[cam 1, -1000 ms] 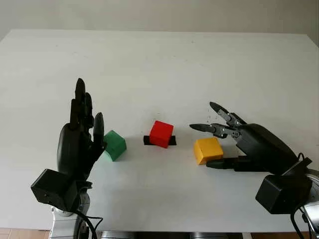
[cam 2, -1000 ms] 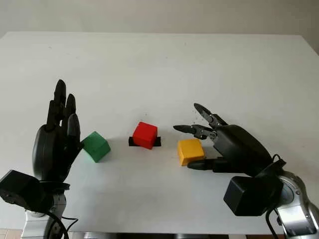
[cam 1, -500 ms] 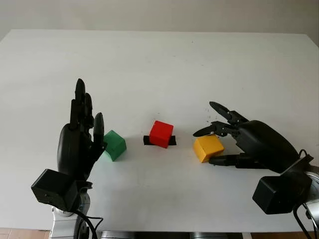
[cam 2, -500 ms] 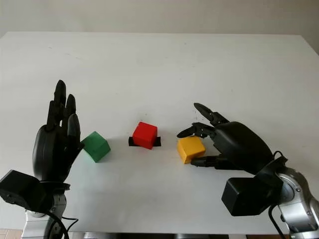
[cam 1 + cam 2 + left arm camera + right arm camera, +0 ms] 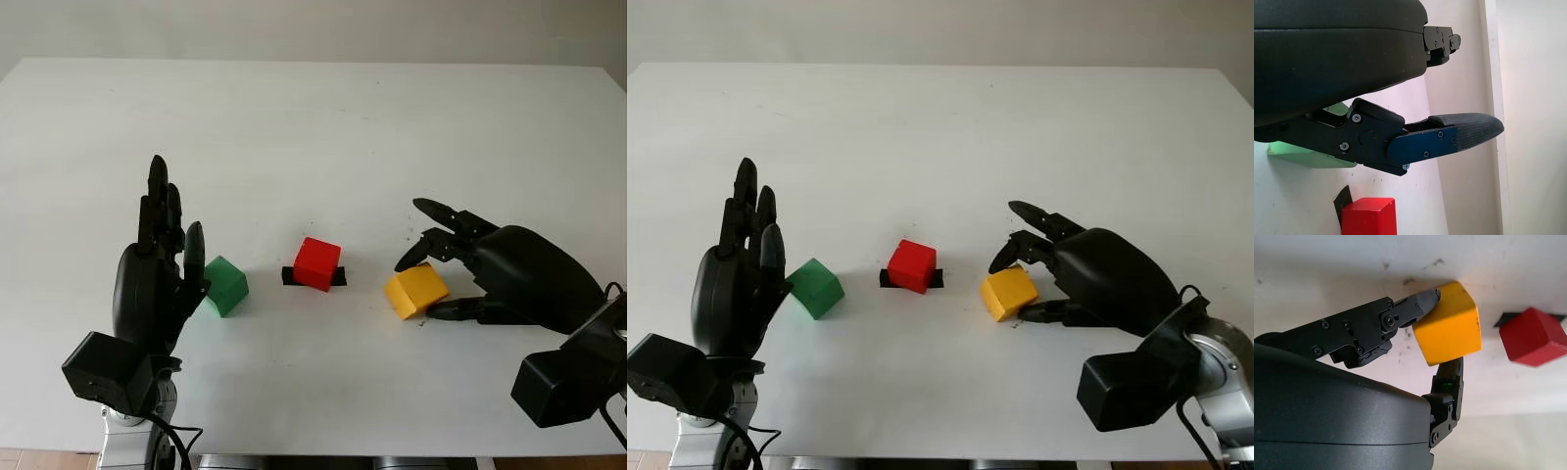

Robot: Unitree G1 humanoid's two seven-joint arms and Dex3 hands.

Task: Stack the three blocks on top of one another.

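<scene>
The bench (image 5: 323, 127) has a plain white, matte top, and behind its far edge stands a pale wall. Small dark specks mark the surface near the yellow block (image 5: 416, 290). All three blocks are solid, smooth cubes. The red block (image 5: 317, 262) sits in the middle on a small black strip (image 5: 290, 276), partly hidden under it. The green block (image 5: 225, 285) lies to its left, just beside the left hand (image 5: 157, 279), which is open and upright, holding nothing. The right hand (image 5: 460, 274) has its fingers closed on the yellow block, which is tilted; its far side is hidden by the fingers.
</scene>
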